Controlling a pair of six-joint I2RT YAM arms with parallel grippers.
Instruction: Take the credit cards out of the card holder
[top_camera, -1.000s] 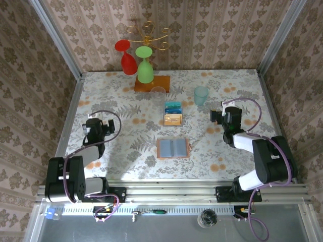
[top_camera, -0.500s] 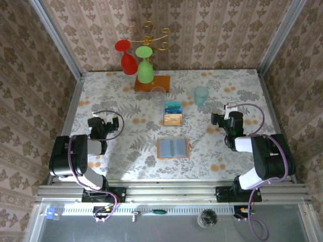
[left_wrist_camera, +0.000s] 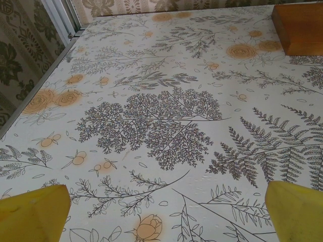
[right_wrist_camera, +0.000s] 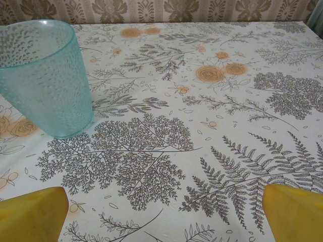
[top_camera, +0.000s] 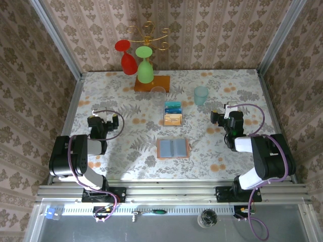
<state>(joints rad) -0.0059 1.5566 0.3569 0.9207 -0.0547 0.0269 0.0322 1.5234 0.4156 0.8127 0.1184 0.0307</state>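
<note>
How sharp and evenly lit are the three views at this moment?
Top external: sharp and evenly lit, with a brighter band along the table's near edge. Left wrist: fern print crisp, left fingertips blurred. Right wrist: teal cup sharp, right fingertips blurred.

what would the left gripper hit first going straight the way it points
Way looks free as far as shown: the left gripper faces bare floral tablecloth; the orange wooden block sits off right.

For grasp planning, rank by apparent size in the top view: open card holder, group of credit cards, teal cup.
Open grey-blue card holder
Tan and teal credit cards
Dimpled teal plastic cup, close to the cards
</note>
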